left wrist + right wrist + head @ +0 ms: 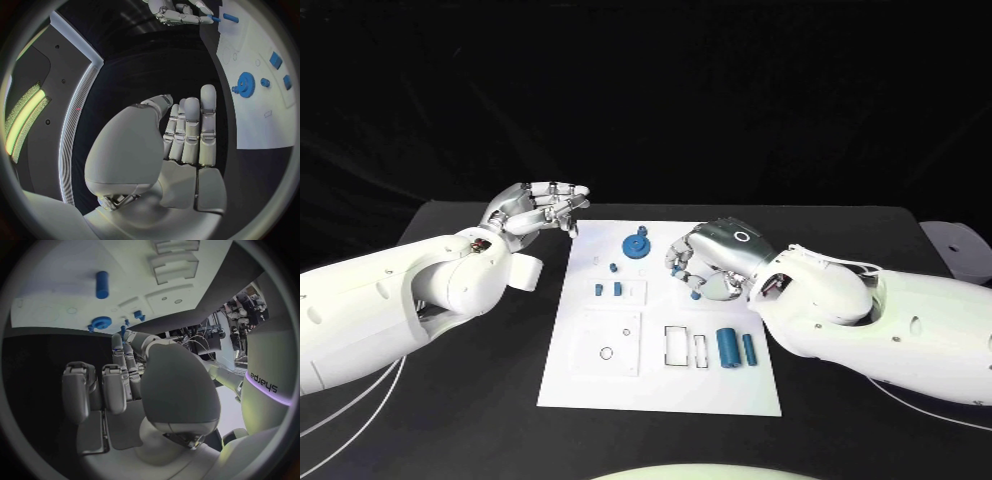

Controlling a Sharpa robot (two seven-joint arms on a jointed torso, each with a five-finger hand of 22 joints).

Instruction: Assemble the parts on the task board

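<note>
Two blue cylinders [737, 347] lying side by side on the task board [589, 375], long axes running near-to-far. Left hand [538, 210] loosely curled and empty beside the board's far corner. Right hand [711, 262] curled over the board, gripping a small blue part.

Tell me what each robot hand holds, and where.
The left robot hand holds nothing. A small blue part is gripped in the right robot hand's fingertips.

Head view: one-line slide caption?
Both hands flank the white task board, left hand open, right hand hovering near the blue gear.
</note>
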